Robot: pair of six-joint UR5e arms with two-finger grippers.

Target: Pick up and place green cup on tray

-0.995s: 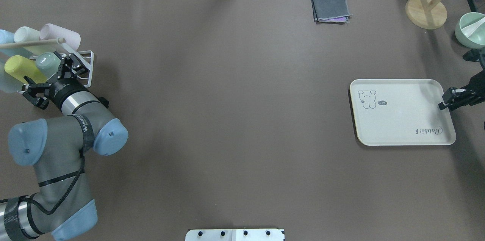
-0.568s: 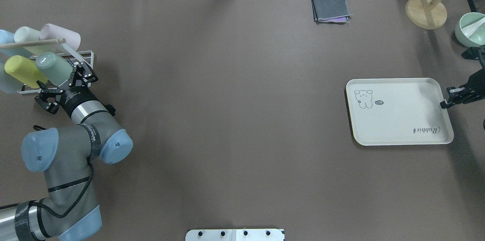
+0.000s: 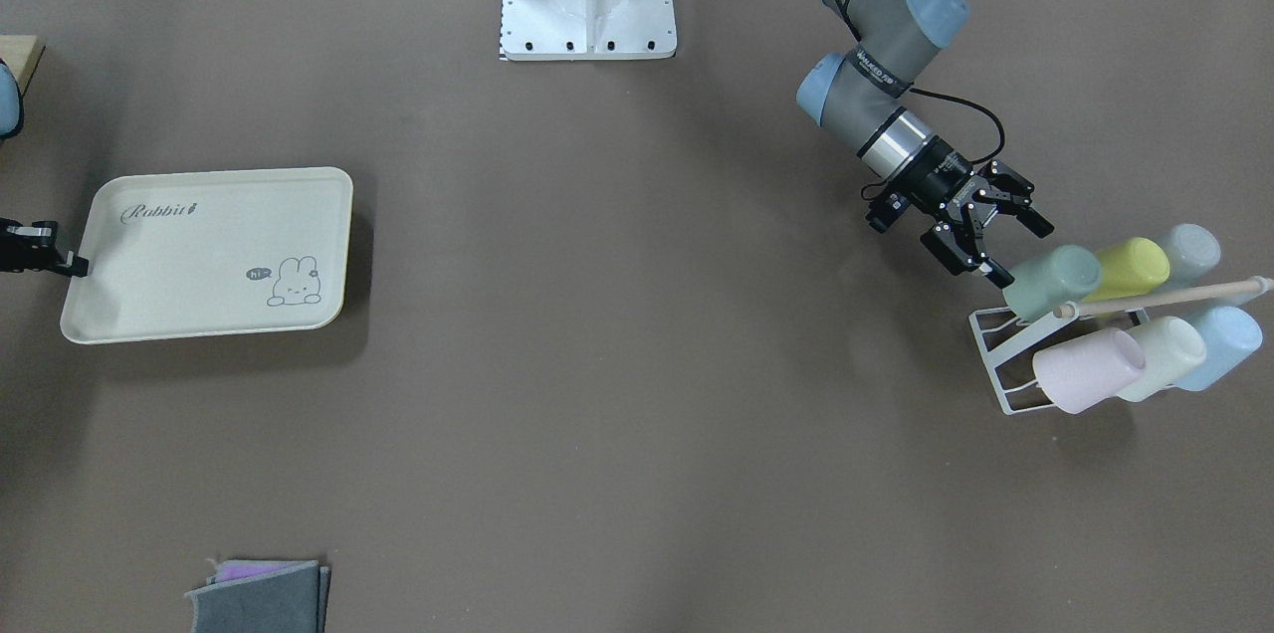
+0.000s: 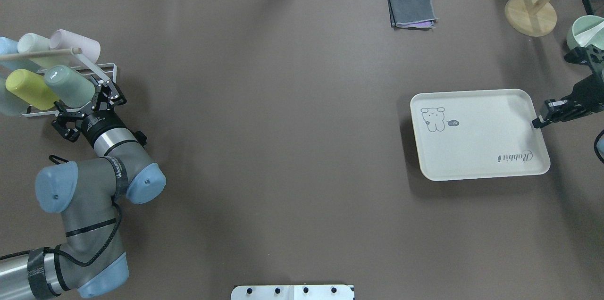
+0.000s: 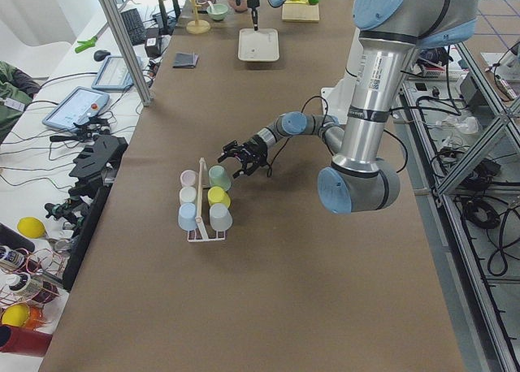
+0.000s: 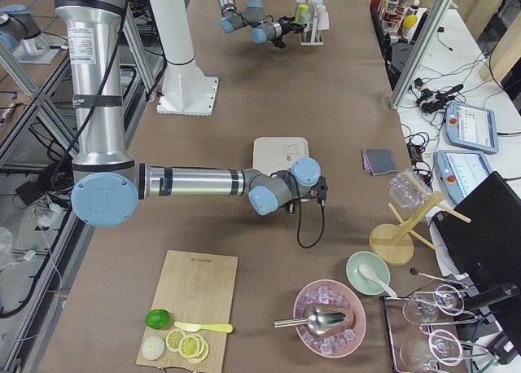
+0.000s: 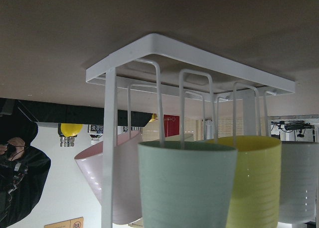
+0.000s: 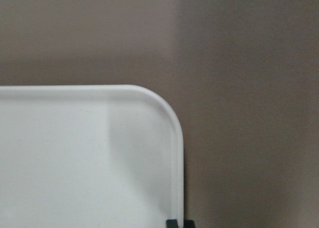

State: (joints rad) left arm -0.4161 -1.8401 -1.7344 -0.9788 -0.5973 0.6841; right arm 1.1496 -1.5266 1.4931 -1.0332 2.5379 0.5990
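Note:
The green cup (image 4: 70, 86) hangs tilted on the white wire rack (image 4: 107, 70), at its near right end; it also shows in the front view (image 3: 1052, 280) and fills the left wrist view (image 7: 187, 188). My left gripper (image 4: 85, 107) is open and empty, its fingers a short way off the cup's base, not touching it (image 3: 1013, 250). The cream tray (image 4: 476, 144) is held up over the table's right (image 3: 179, 285). My right gripper (image 4: 538, 123) is shut on the tray's right rim (image 8: 175, 138).
Yellow (image 4: 26, 88), pink (image 4: 78, 45), cream-green (image 4: 32, 44) and pale blue cups share the rack under a wooden rod. A folded grey cloth (image 4: 411, 9), a wooden stand (image 4: 531, 14) and a green bowl (image 4: 584, 36) stand at the back right.
My left gripper has come down near the green cup, which stays on the rack. The tray has been lifted and moved left, held by my right gripper.

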